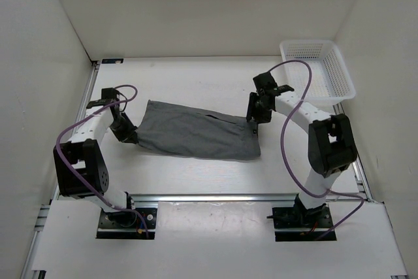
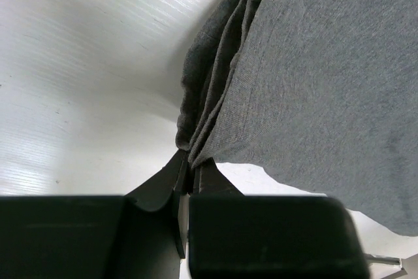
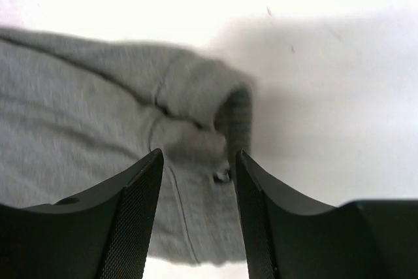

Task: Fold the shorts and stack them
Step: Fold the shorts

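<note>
Open table [image 1: 196, 83] beyond shorts [image 1: 196, 135], mesh basket [image 1: 307, 44] blocking far right corner, side walls [image 1: 39, 96] close at left and right

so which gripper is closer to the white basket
Right. The right gripper is open over the shorts at their waistband end, near the white mesh basket; the left gripper pinches their opposite end.

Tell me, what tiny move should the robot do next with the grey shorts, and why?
Probably close the right gripper. Its jaws stand open on either side of a bunched corner of the shorts, with cloth lying between them, while the left gripper is already shut on the other end. Pinching both ends would likely let the robot lift and fold them.
</note>
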You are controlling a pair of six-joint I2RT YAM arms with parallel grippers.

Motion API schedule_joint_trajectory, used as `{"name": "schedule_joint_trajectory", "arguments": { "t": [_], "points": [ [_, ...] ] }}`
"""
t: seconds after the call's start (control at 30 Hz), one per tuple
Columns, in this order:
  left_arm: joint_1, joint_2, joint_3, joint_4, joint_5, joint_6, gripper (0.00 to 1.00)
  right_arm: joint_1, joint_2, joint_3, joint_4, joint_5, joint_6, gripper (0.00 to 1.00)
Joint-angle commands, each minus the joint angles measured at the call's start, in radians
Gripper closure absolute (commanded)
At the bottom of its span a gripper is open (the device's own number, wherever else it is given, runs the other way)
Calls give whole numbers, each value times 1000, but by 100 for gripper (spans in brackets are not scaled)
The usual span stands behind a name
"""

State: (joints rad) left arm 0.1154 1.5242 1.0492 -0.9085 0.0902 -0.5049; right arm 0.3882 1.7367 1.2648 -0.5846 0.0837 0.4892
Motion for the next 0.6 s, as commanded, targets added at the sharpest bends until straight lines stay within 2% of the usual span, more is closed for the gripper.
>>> {"name": "schedule_joint_trajectory", "arguments": {
  "t": [0.0, 0.03, 0.1, 0.2, 0.4, 0.57],
  "points": [
    [-2, -24, 35, 8, 14, 16, 90, 9, 73, 64, -14, 16, -37, 48],
    [-2, -24, 26, 8, 14, 16, 90, 9, 83, 77, -14, 16, -37, 50],
    [-2, -24, 26, 8, 14, 16, 90, 18, 96, 87, -4, 7, -37, 66],
    [-2, -24, 17, 8, 5, 16, 90, 28, 69, 87, -4, 27, -26, 100],
    [-2, -33, 28, -10, 5, 16, 90, 28, -71, 67, -17, 117, 6, 100],
    [-2, -22, 48, -10, 5, 16, 90, 28, -48, 117, -27, 178, 6, 100]
  ]
}}
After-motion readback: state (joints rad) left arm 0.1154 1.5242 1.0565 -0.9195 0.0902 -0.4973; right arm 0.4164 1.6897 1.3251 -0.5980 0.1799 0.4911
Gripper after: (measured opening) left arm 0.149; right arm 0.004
